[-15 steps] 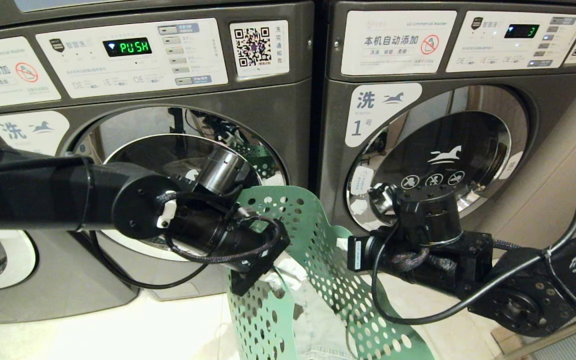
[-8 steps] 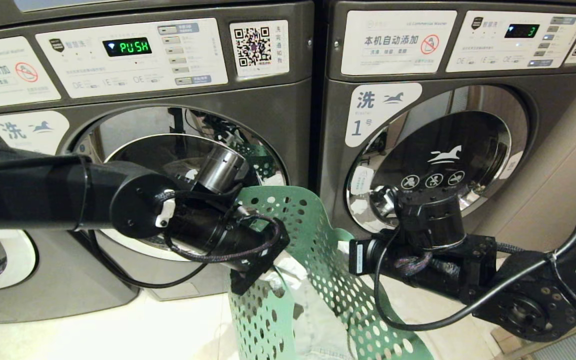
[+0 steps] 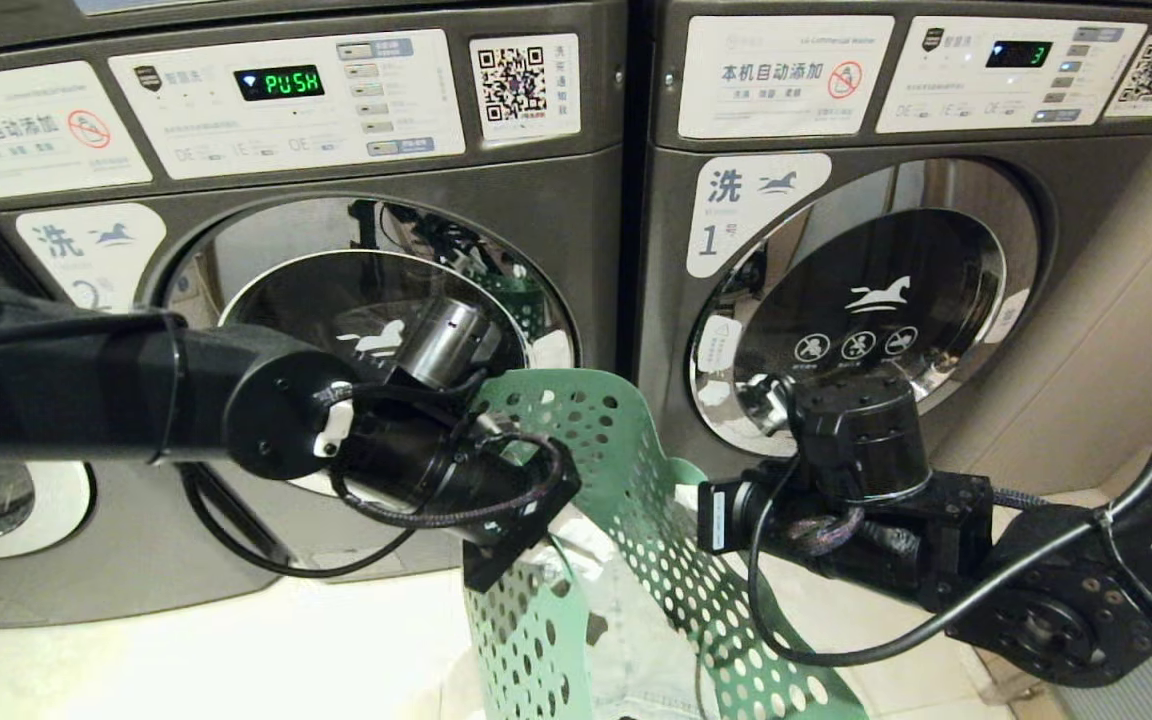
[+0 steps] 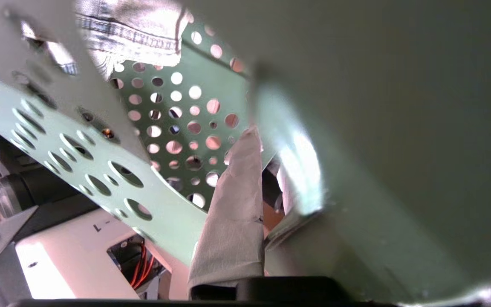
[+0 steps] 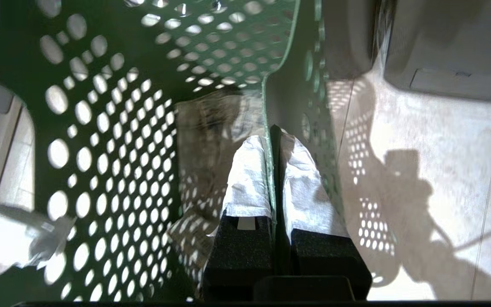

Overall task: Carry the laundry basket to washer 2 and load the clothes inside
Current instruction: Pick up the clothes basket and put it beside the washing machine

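Pale tiled floor (image 3: 266, 650) fronts two dark grey washers: washer 2 (image 3: 356, 290) left, washer 1 (image 3: 866, 280) right. Between them, one green laundry basket (image 3: 636, 520) holds the denim clothes (image 3: 636, 640). Left gripper (image 4: 245, 170) and right gripper (image 5: 271, 170) each pinch a basket wall, fingers narrow.

Whole head view shifted: both washers' control panels sit higher and slightly closer together in frame vs 1 s ago, more floor (image 3: 236, 650) at bottom left — camera moved, not things.
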{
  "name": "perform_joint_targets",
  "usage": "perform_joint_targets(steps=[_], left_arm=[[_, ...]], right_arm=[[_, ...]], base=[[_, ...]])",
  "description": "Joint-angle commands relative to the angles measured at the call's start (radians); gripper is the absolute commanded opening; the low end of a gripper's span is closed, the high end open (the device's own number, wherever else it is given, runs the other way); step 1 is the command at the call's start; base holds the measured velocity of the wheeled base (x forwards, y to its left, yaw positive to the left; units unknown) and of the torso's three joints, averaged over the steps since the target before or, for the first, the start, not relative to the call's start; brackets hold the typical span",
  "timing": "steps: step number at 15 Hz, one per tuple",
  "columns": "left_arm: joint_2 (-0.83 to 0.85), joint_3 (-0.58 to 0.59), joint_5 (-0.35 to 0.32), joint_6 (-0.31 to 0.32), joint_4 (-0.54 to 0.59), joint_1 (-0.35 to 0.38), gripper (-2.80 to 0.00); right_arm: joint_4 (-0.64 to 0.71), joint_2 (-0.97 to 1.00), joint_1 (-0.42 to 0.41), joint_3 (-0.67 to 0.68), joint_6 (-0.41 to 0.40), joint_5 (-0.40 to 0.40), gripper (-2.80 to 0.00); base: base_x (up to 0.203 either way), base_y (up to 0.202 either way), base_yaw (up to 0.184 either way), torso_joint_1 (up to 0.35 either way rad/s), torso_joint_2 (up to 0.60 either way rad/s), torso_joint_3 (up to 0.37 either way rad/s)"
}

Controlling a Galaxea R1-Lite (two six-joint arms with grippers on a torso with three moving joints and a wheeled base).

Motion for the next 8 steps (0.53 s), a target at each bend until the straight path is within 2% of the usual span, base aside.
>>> perform_joint_targets(steps=[1, 3, 8], left_arm=[[0.007, -0.001, -0.003, -0.006, 0.001, 0.001, -2.80], [0.010, 0.000, -0.003, -0.006, -0.015, 0.001, -2.80], [0.018, 0.000, -0.003, -0.006, -0.034, 0.001, -2.80]], right_arm=[[-0.003, 0.005, 0.000, 0.000, 0.002, 0.000, -2.80], [-0.005, 0.016, 0.000, -0.003, 0.002, 0.000, -2.80], [-0.006, 0.023, 0.000, -0.005, 0.002, 0.002, -2.80]], base=[[-0.200, 0.000, 0.004, 0.001, 0.00, 0.002], [-0.164, 0.000, 0.001, -0.003, 0.00, 0.000], [0.000, 0.000, 0.000, 0.000, 0.00, 0.000]])
